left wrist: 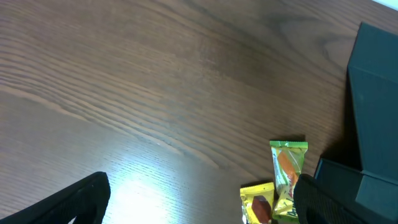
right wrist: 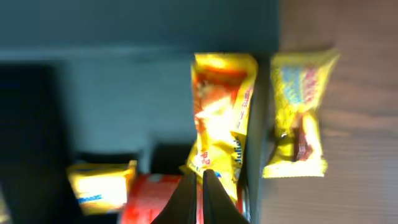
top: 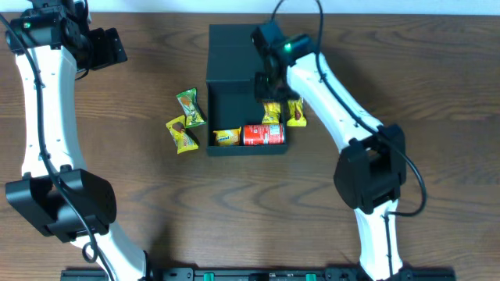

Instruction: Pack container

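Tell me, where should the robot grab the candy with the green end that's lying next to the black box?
Pinch the green-ended packet near its green end, coming straight down with the left gripper. It lies flat, narrow across, and its other end is crowded by the yellow packet. The container is close beside, so probably tight.

A can (top: 263, 135), a packet (top: 226, 137) and the right tool (right wrist: 200, 186) above a second packet (right wrist: 221, 112) crowd the box's (top: 230, 47) near end, while its middle floor and the counter (top: 133, 140) at left lie open.

matte black container (top: 230, 58), wood-grain table (top: 156, 195)
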Action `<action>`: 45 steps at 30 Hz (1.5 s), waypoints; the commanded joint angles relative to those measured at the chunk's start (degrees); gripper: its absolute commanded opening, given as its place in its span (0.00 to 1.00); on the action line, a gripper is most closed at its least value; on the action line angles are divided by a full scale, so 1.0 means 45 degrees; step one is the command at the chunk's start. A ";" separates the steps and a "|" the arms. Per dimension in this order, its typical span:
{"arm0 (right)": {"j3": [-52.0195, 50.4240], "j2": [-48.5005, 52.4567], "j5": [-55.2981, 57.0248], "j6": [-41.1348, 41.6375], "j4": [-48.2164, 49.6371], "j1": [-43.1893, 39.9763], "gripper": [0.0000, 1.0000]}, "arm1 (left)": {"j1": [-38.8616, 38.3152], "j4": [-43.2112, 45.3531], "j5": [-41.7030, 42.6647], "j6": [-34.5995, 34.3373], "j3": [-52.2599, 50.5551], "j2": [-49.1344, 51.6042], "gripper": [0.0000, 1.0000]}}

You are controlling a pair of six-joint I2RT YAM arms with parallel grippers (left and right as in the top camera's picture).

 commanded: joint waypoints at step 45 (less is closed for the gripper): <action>-0.5051 -0.0345 0.0534 -0.0724 0.3366 -0.1583 0.27 | 0.0015 0.0151 -0.0049 0.0233 0.0000 0.0223 0.95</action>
